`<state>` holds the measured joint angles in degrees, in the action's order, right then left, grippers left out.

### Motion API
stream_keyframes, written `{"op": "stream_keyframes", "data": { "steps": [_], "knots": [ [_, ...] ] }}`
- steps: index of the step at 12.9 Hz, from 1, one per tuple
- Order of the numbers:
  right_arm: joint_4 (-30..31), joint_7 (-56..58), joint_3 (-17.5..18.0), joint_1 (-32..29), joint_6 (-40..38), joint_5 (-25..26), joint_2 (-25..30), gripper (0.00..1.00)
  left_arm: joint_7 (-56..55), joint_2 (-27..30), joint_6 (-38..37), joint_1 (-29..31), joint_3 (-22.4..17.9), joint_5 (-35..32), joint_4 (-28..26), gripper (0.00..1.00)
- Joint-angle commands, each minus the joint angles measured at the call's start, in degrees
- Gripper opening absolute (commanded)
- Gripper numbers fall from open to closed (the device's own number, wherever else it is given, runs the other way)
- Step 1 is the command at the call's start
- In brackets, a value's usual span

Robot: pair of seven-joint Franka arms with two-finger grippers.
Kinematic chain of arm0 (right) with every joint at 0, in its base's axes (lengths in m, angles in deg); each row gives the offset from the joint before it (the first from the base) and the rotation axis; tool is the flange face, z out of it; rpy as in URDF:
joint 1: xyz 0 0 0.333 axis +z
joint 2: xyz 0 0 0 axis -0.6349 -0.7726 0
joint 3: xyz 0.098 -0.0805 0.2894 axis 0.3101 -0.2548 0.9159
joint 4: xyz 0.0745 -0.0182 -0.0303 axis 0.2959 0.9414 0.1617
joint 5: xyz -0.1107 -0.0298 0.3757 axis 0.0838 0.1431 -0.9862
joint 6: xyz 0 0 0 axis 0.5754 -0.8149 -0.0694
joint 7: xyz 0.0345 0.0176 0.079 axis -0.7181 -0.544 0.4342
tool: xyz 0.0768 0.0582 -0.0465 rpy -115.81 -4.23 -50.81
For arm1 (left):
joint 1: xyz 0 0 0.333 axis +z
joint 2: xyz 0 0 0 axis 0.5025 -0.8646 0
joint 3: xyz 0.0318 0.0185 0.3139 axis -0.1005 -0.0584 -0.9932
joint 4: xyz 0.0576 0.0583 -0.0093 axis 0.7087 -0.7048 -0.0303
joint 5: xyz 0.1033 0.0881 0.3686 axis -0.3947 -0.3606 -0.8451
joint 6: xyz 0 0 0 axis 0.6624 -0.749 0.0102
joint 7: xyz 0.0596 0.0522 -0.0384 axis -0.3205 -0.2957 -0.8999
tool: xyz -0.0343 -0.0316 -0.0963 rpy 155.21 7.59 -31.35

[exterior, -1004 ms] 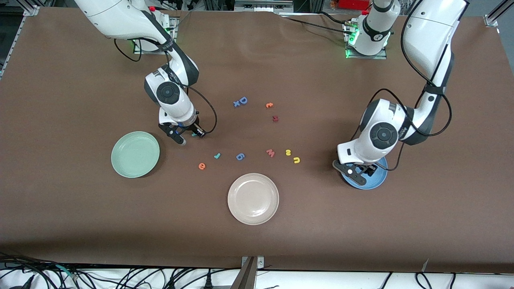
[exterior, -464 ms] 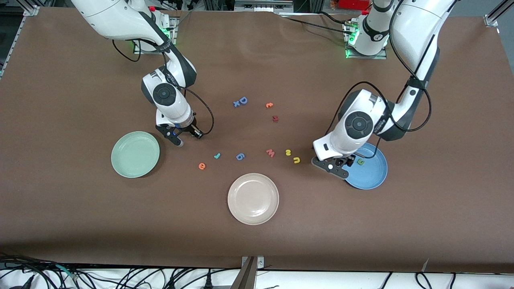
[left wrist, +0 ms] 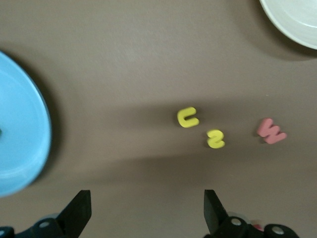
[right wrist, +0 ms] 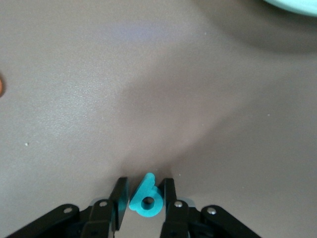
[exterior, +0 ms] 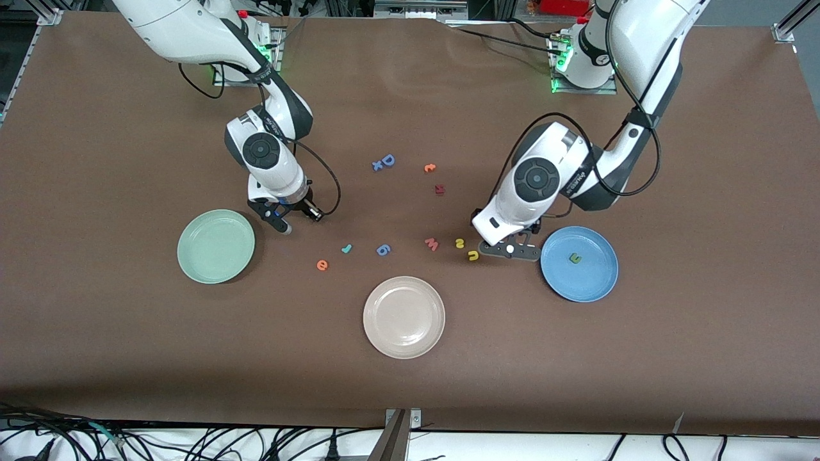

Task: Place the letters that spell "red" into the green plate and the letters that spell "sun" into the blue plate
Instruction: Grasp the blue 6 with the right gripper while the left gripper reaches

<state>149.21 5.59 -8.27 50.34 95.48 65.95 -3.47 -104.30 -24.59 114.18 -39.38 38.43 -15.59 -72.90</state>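
Note:
My right gripper (exterior: 300, 219) (right wrist: 143, 192) is closing on the teal "d" (right wrist: 148, 202), just above the table beside the green plate (exterior: 216, 246), which has nothing in it. The orange "e" (exterior: 322, 264) and teal "r" (exterior: 346, 248) lie on the table toward the middle. My left gripper (exterior: 510, 251) (left wrist: 146, 213) is open and holds nothing. It is raised between the yellow "u" (exterior: 473, 255) (left wrist: 188, 117) and the blue plate (exterior: 592, 280) (left wrist: 20, 144). The yellow "2" (exterior: 459, 243) (left wrist: 216, 139) lies beside the "u". A dark green letter (exterior: 575, 258) rests in the blue plate.
A beige plate (exterior: 403, 317) sits nearest the front camera at mid-table. A pink "w" (exterior: 432, 244) and a blue "6" (exterior: 383, 250) lie among the task letters. Farther off are a big blue "D" (exterior: 387, 160), an orange letter (exterior: 430, 168) and a dark red "R" (exterior: 439, 189).
My left gripper has moved off the blue plate toward the yellow letters, leaving the dark green letter in the plate. My right gripper is closing on the teal "d".

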Motion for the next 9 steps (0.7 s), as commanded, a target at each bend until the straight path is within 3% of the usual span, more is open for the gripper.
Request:
{"op": "stream_keyframes", "data": {
  "steps": [1,9],
  "knots": [
    [1.9,0.9,0.5,-1.0,1.0,0.9,0.5,0.29,-7.7,0.2,-0.6,-1.8,0.0,-0.2,-0.2,1.00],
    [0.4,4.5,0.6,-1.4,-3.3,0.6,2.8,0.20,-9.7,-5.7,12.0,-4.2,-0.5,-1.2,-0.3,0.99]
  ]
}}
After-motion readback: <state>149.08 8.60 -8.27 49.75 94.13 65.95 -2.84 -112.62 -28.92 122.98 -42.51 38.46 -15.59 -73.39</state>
